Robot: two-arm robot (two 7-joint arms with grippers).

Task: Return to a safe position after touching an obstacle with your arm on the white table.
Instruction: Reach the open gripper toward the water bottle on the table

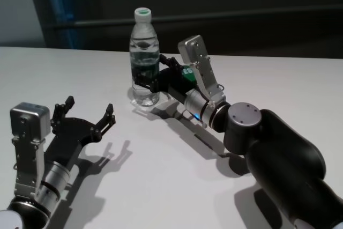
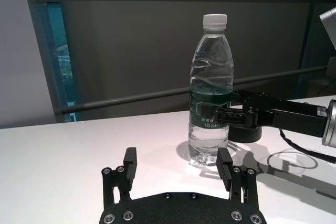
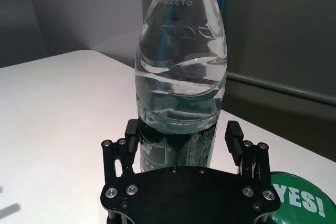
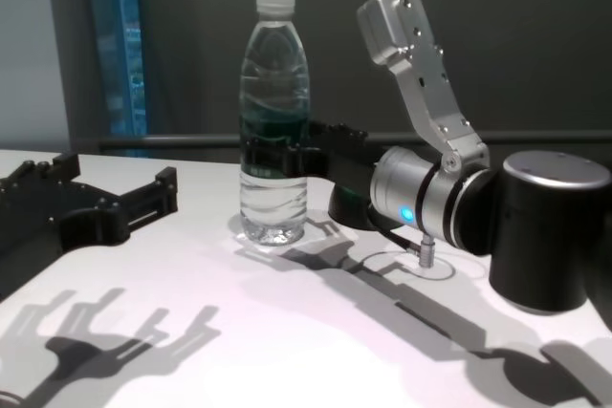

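Observation:
The obstacle, a tall clear water bottle [image 1: 144, 52] with a white cap and a dark green label band, stands upright on the white table [image 1: 64, 68] toward the back. My right gripper [image 1: 146, 82] reaches in low from the right and is open, with one finger on each side of the label band [image 3: 178, 148]. I cannot tell if the fingers [image 3: 131, 132] touch the bottle. My left gripper [image 1: 88, 112] lies open near the front left, well apart from the bottle [image 2: 211, 93], and holds nothing.
A low black button with a green "YES!" top [image 3: 299, 200] sits under the right wrist, just right of the bottle. A thin cable [image 2: 299, 153] runs from it across the table. Dark wall and railing stand behind the far table edge.

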